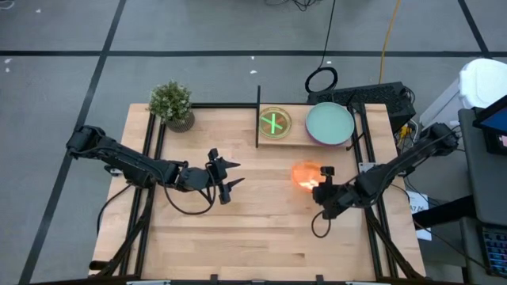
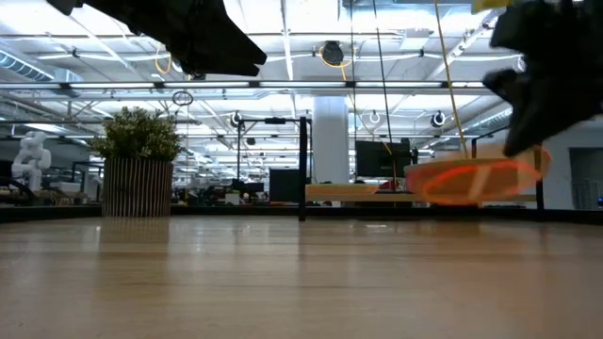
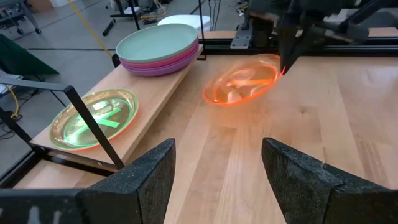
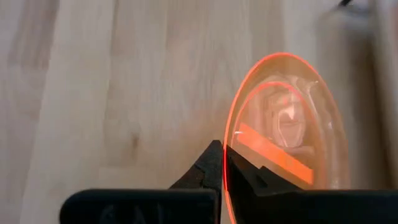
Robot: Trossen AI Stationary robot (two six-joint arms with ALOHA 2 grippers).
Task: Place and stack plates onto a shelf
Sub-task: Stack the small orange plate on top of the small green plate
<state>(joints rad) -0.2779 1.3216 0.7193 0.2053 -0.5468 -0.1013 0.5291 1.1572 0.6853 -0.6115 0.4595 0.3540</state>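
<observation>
Pinched tight in the right gripper (image 4: 222, 163), the orange plate (image 1: 306, 174) hangs off the table, the shelf (image 1: 297, 142) at twelve o'clock from it, while the left gripper (image 1: 230, 179) waits with jaws apart.

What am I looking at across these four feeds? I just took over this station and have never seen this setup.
This is a two-armed robot at a wooden table, and each dark arm ends in a two-finger pincer. The first feed looks straight down on the table, the second looks level across its top, and the other two come from cameras on the left and right wrists.

At the far edge lies a low light-wood shelf with a thin black upright panel. On it sit a translucent green plate and a stack of larger opaque plates, pale teal on top. A small potted plant stands at the far left corner.

The right pincer is shut on the rim of a translucent orange plate, held off the table. The left pincer hangs open over mid-table, holding nothing.
</observation>
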